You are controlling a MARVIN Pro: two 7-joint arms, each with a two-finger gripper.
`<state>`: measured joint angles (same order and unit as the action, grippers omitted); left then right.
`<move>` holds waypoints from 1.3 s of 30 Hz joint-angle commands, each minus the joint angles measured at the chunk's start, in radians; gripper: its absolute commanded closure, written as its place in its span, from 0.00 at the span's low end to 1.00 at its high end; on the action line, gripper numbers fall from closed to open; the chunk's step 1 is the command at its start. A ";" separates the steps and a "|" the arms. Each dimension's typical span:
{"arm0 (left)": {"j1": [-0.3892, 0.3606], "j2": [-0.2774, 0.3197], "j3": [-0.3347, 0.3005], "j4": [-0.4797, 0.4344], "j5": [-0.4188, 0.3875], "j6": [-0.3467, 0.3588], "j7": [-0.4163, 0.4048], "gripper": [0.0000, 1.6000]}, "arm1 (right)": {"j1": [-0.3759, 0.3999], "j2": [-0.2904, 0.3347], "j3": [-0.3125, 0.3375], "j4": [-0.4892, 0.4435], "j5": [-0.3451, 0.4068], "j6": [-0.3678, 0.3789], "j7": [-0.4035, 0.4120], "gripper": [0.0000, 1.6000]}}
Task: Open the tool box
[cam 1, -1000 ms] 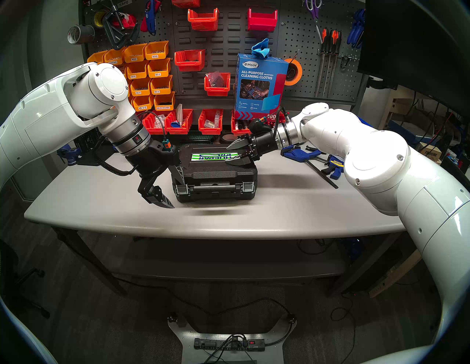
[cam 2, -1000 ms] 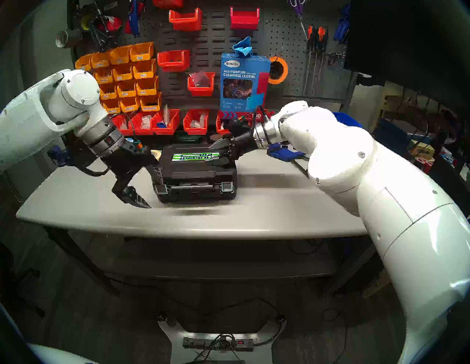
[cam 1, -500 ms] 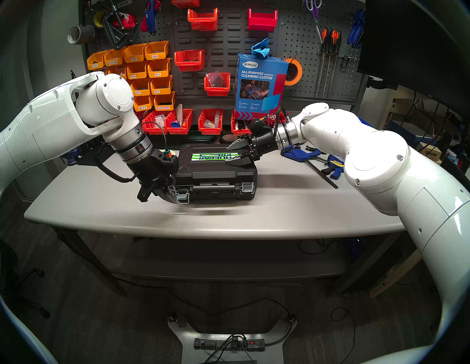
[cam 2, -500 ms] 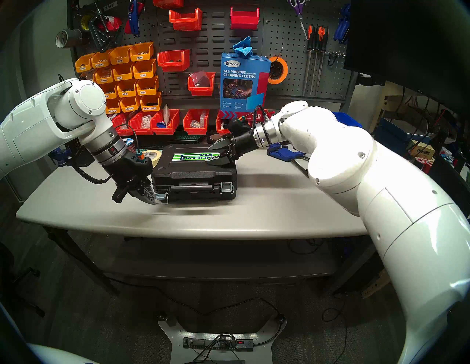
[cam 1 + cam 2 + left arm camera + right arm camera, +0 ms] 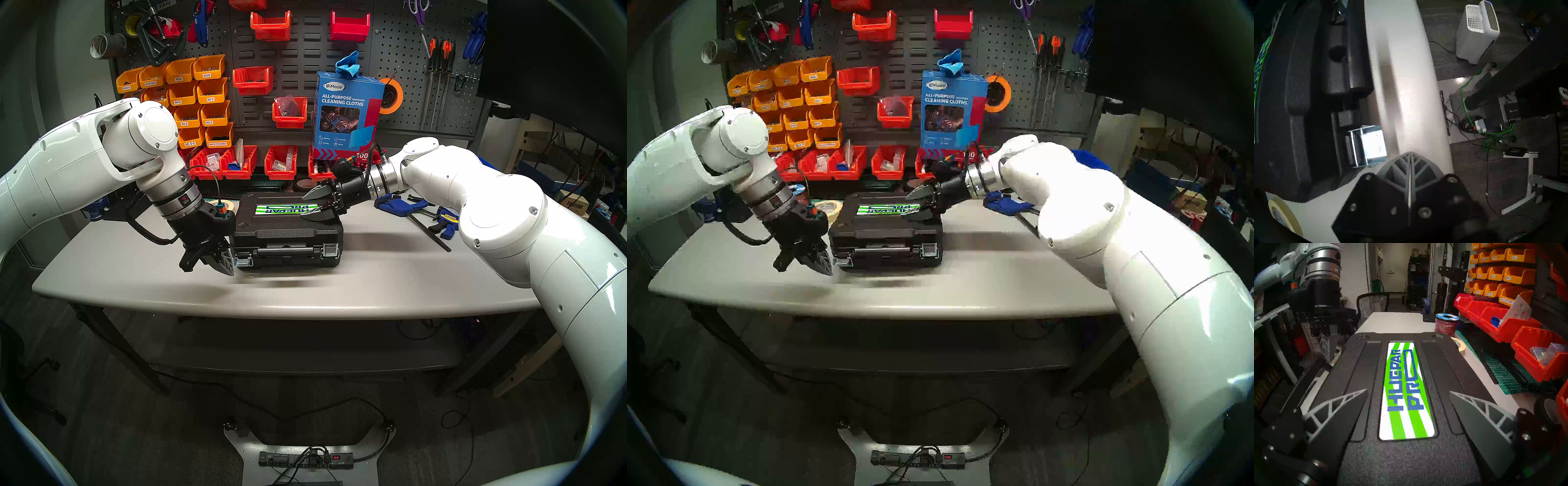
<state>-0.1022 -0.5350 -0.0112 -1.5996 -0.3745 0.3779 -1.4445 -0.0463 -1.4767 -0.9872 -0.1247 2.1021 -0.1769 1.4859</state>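
Note:
The black tool box (image 5: pixel 288 232) lies shut on the grey table (image 5: pixel 373 281), handle side toward me; it also shows in the head stereo right view (image 5: pixel 888 234). Its left silver latch (image 5: pixel 243 262) hangs flipped outward, seen close in the left wrist view (image 5: pixel 1371 144). The right latch (image 5: pixel 330 250) is still clasped. My left gripper (image 5: pixel 226 267) is shut and empty, its tip just left of the open latch (image 5: pixel 1410 156). My right gripper (image 5: pixel 315 203) is open, fingers spread over the striped label (image 5: pixel 1407 390) at the lid's right end.
A masking tape roll (image 5: pixel 225 205) lies behind the box's left end. A wire spool (image 5: pixel 1446 324) and red bins (image 5: pixel 281 163) stand along the back. Blue bar clamps (image 5: pixel 400 205) lie right of the box. A blue cleaning-cloths box (image 5: pixel 346 115) stands behind.
My left gripper went from open at the box's left front corner to shut at the left latch. The latch flipped outward. The gripper then drew slightly left. The right arm stayed still.

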 commanded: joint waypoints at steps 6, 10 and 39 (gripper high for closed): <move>-0.060 -0.012 -0.097 0.098 -0.056 -0.045 0.009 1.00 | -0.009 0.006 -0.013 -0.002 -0.009 -0.002 -0.002 0.00; -0.057 -0.019 -0.122 0.143 -0.079 -0.062 0.025 1.00 | -0.009 0.006 -0.014 -0.002 -0.008 -0.002 -0.002 0.00; 0.107 -0.183 -0.217 0.529 -0.406 -0.179 0.085 0.00 | -0.008 0.006 -0.023 -0.002 0.000 -0.002 -0.002 0.00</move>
<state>-0.0203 -0.6783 -0.2034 -1.1237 -0.7127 0.2339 -1.3267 -0.0463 -1.4766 -0.9981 -0.1253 2.1146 -0.1768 1.4860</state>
